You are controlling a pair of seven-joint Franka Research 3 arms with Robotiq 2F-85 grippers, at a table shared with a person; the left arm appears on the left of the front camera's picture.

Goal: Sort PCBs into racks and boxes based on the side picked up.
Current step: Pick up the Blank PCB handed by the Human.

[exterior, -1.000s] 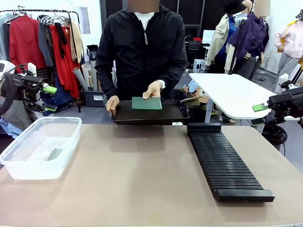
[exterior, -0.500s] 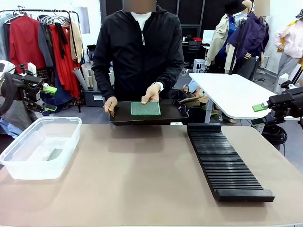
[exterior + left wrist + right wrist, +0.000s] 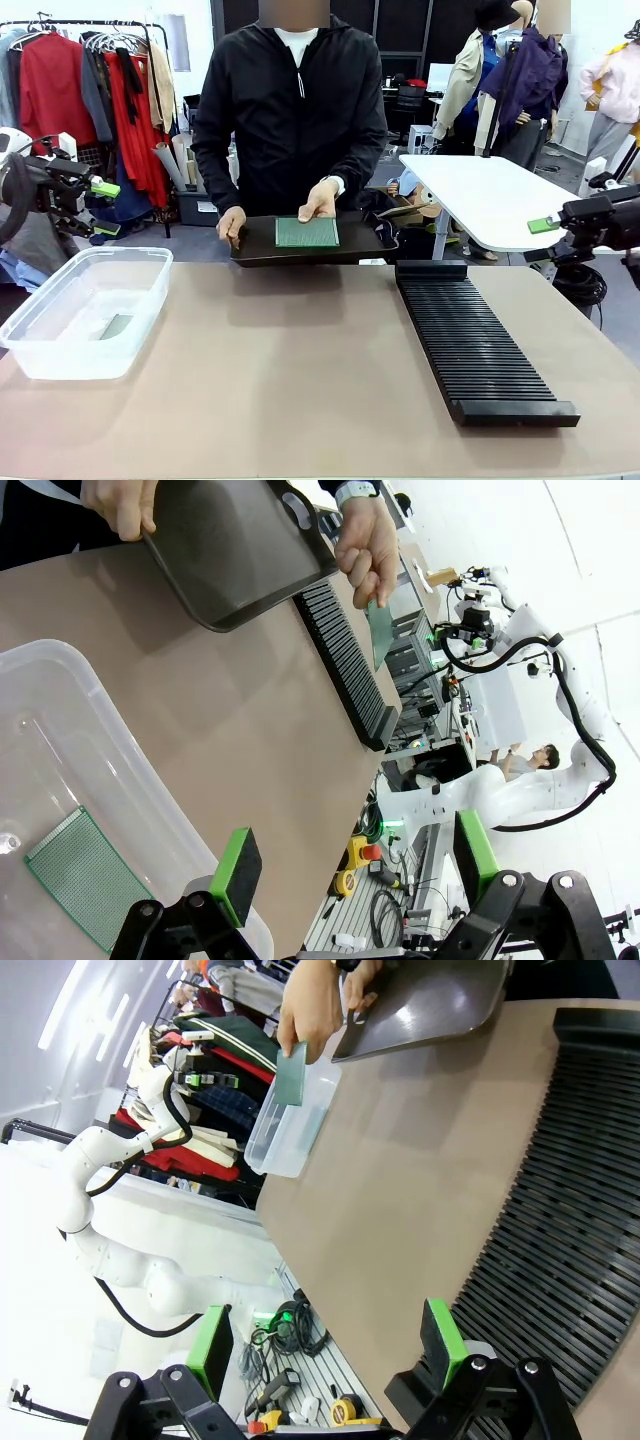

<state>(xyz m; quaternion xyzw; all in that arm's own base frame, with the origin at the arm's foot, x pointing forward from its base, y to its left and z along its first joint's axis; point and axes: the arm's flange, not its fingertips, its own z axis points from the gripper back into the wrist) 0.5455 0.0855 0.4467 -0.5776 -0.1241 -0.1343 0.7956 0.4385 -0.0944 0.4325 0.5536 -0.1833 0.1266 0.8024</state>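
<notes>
The person holds a PCB [image 3: 307, 231] in one hand over a shallow dark tray [image 3: 365, 244], its paler speckled face toward me. It shows edge-on as PCB [image 3: 378, 630] and PCB [image 3: 291, 1075] in the wrist views. Another PCB [image 3: 116, 326] lies in the clear box [image 3: 40, 352] at the left, seen closer as PCB [image 3: 85, 875]. The long black rack [image 3: 470, 340] lies at the right with nothing in its slots. My left gripper [image 3: 106, 208] hangs open beyond the table's left edge, and gripper [image 3: 357, 860] holds nothing. My right gripper [image 3: 327, 1343] is open off the right side, its green pad [image 3: 545, 225] visible.
The person's other hand [image 3: 233, 222] grips the tray's left end at the far table edge. A white table [image 3: 490, 200] and a clothes rail [image 3: 90, 80] stand behind. The brown tabletop [image 3: 290, 370] lies between box and rack.
The person has turned the PCB from its darker face to its paler speckled face and still holds it over the tray. The tray has shifted slightly left. Both arms have hardly moved.
</notes>
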